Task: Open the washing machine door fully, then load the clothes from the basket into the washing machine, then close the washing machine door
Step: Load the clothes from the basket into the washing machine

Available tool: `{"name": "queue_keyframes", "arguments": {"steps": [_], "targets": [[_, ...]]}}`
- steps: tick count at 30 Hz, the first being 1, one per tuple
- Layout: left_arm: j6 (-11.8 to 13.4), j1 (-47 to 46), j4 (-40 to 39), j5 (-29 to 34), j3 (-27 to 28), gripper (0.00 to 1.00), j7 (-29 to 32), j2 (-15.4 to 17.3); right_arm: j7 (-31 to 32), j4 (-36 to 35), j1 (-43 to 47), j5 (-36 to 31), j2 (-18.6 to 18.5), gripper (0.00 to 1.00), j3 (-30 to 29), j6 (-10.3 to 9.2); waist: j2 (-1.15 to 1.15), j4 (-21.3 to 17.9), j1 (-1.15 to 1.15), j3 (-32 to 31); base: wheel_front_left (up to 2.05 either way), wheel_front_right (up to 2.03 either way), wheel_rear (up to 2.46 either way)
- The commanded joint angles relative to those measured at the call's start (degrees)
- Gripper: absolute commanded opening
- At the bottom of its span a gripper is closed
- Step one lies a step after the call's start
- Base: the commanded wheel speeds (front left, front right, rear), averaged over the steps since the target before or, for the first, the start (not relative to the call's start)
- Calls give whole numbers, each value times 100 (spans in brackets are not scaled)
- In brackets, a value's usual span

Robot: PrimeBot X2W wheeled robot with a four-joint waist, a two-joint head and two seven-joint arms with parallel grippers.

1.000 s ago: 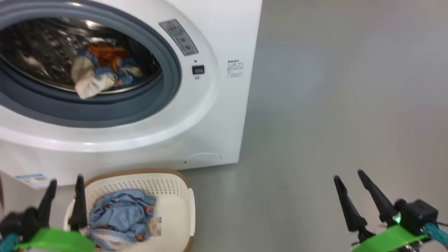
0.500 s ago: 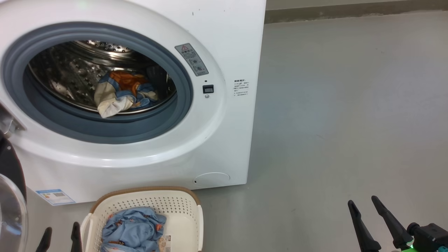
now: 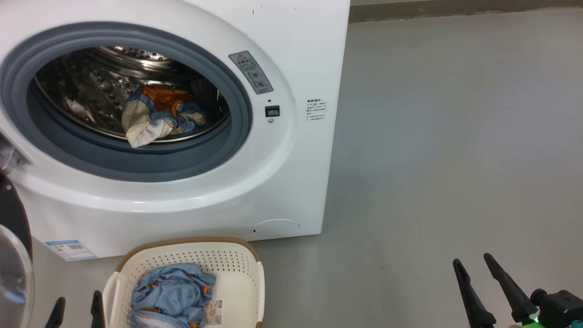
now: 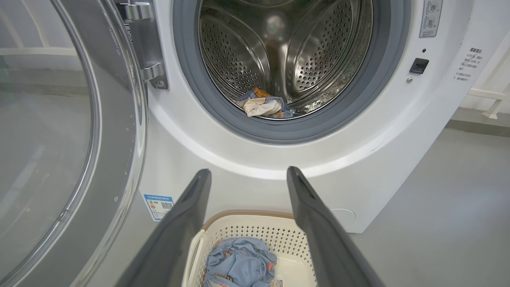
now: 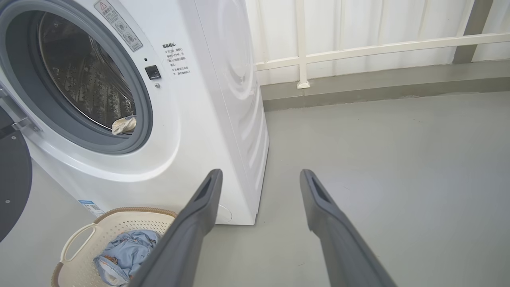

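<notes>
washing machine (image 3: pixel 291 182) mouth unblocked, door (image 4: pixel 115 159) swung aside — basket (image 3: pixel 241 273) just below

White washing machine (image 4: pixel 398 131), grey-blue gasket (image 4: pixel 191 79), steel drum (image 4: pixel 318 52) dotted with holes. Just beyond the dark grey left gripper (image 4: pixel 249 170): cream perforated basket (image 4: pixel 255 231), brown rim, light blue clothes (image 4: pixel 239 261) with orange-brown prints. Black on the washing machine door (image 5: pixel 14 179). Grey floor (image 4: pixel 458 199).

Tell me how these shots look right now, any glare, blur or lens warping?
Head view: sharp and evenly lit, with glints on the drum and a soft sheen along the washer. Left wrist view: reflections haze the door, and a bright spot glares in the drum. Right wrist view: flat daylight, no hard shadows; the washer's edges lean, wide-angle style.
</notes>
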Motion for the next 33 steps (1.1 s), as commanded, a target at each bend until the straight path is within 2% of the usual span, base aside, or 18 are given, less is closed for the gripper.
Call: {"name": "queue_keyframes", "arguments": {"steps": [1,13,21,33], "targets": [[-15,-157,-162,12,200,100,-36,84,-27,-155,-42,19,-78,100,70,9,0,2,0,43,0,0,0],[-15,-484,405,-83,-169,100,-36,158,-27,-225,-360,-119,199,100,115,9,0,-47,0,455,0,0,0],[-15,-1079,1341,-281,-499,100,-36,355,-27,-299,-677,-260,449,100,186,9,0,-56,0,968,0,0,0],[-15,-2249,2846,-693,-1474,100,-36,829,-27,-411,-1214,-499,817,100,269,9,0,-112,0,1888,0,0,0]]}}
